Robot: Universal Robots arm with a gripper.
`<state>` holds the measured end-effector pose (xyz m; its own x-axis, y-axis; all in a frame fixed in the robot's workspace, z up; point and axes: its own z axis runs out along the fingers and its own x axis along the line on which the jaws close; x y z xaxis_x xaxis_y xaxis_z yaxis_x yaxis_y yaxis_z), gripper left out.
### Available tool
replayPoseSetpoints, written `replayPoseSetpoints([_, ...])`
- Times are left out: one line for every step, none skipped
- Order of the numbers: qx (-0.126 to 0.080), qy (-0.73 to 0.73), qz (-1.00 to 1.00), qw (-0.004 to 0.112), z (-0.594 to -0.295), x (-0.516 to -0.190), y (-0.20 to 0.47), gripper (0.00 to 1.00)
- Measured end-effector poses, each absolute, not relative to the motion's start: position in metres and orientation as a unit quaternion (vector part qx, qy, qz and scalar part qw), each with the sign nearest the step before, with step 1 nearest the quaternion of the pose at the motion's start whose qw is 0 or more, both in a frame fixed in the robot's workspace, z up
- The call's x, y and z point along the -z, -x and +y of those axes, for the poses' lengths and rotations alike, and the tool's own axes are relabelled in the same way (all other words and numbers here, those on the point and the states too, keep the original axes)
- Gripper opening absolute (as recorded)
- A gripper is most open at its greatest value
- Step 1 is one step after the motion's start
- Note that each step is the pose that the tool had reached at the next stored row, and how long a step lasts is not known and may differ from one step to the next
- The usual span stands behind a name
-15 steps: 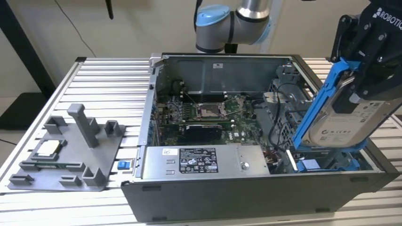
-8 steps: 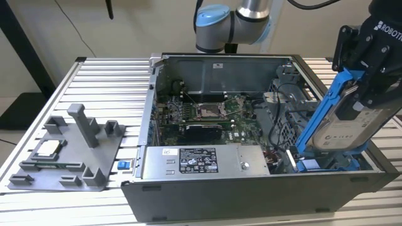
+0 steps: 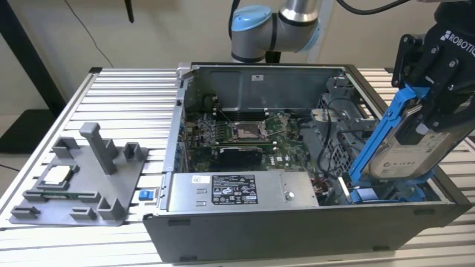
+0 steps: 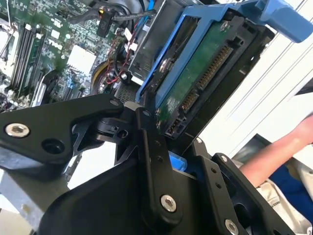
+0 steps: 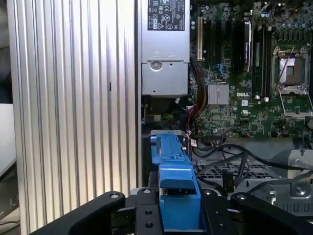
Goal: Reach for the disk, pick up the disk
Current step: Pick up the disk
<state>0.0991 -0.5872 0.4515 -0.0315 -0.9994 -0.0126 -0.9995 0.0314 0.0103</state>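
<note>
1. The gripper (image 3: 434,119) is seen at the exterior view's right, above the right end of the open computer case (image 3: 297,239), and its black fingers (image 4: 151,147) are clamped on the disk (image 3: 406,150).
2. The disk is held lifted and tilted, its upper end up by the gripper and its lower end down at the case's near right corner (whether that end touches the bay there cannot be told).
3. Bright blue rails (image 3: 379,139) are seen framing the disk along its edges; the white label faces the exterior camera.
4. In the second wrist view the disk's (image 4: 195,78) green circuit board and connector edge are shown, with the blue frame around it.
5. In the first wrist view a blue part of the carrier (image 5: 173,181) is seen gripped between the fingers (image 5: 146,215), with the motherboard (image 5: 244,73) and the power supply (image 5: 164,29) beyond.
6. On the slatted table (image 3: 119,100), well to the left of the case, a grey fixture tray (image 3: 82,183) is laid, with a small square chip (image 3: 55,177) resting in it.
7. A person's arm (image 4: 274,152) is seen at the edge of the second wrist view.
</note>
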Motion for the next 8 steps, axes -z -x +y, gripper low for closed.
replayPoseSetpoints([-0.008, 0.696, 0.718, 0.001, -0.5872, -0.4515, -0.0991, 0.00])
replayPoseSetpoints([-0.008, 0.696, 0.718, 0.001, -0.5872, -0.4515, -0.0991, 0.00])
replayPoseSetpoints([-0.008, 0.696, 0.718, 0.001, -0.5872, -0.4515, -0.0991, 0.00])
replayPoseSetpoints([-0.008, 0.696, 0.718, 0.001, -0.5872, -0.4515, -0.0991, 0.00])
replayPoseSetpoints([-0.008, 0.696, 0.718, 0.001, -0.5872, -0.4515, -0.0991, 0.00])
replayPoseSetpoints([-0.008, 0.696, 0.718, 0.001, -0.5872, -0.4515, -0.0991, 0.00])
replayPoseSetpoints([-0.009, 0.696, 0.718, 0.001, -0.5872, -0.4515, -0.0991, 0.00])
replayPoseSetpoints([-0.009, 0.696, 0.718, 0.001, -0.5872, -0.4515, -0.0991, 0.00])
